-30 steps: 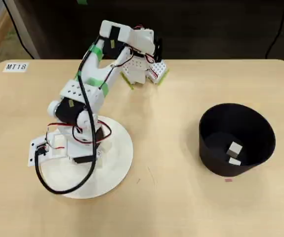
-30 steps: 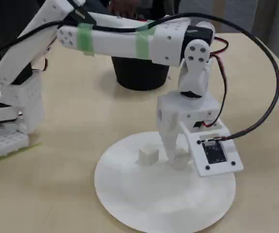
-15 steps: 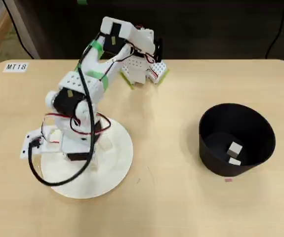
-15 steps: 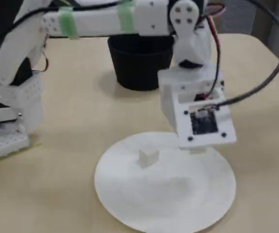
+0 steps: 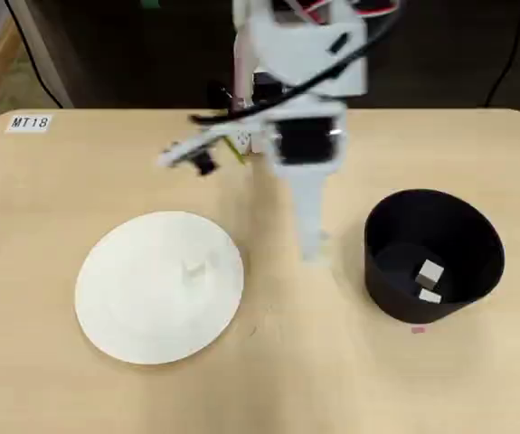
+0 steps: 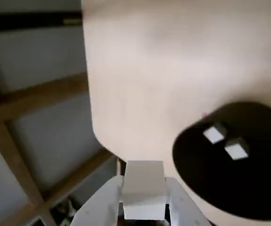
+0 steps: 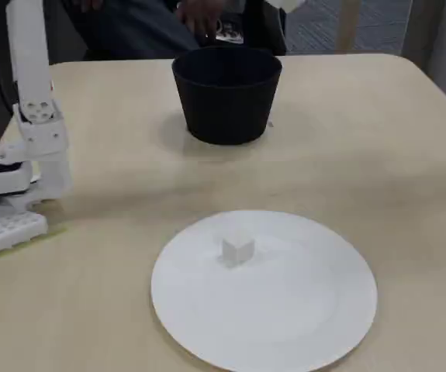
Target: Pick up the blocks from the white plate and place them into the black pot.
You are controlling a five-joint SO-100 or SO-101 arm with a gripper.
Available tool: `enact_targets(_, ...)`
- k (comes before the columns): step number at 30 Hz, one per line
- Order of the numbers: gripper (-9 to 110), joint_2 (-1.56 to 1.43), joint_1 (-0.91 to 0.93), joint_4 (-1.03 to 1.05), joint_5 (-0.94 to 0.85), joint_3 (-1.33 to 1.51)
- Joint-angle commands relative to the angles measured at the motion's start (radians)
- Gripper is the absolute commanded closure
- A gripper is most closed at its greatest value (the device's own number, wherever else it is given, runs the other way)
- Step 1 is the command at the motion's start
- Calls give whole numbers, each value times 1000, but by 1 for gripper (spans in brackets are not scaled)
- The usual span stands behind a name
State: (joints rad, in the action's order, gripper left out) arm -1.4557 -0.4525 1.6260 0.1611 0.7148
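White two-finger gripper [image 6: 143, 207] clamps one small pale cube [image 6: 144, 188] beside the matt black round pot [image 5: 433, 256], which holds two cubes [image 5: 430, 272]; another cube [image 7: 237, 249] sits on the round white plate [image 7: 316, 325], left of the pot in the overhead view.

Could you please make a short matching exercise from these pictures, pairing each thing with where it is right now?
Things
1. gripper
2. pot
3. plate
4. label

Places or states
A. holds two blocks inside
B. stuck at a table corner
C. shut on a block
D. carries one block

Pairs: 1-C, 2-A, 3-D, 4-B
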Motion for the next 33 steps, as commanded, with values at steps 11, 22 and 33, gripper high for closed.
enact_targets(11,104,-72,-270,-379,-95,500)
enact_targets(22,104,-313,-163,-690,-166,965)
enact_targets(33,73,-407,-138,-673,-202,1008)
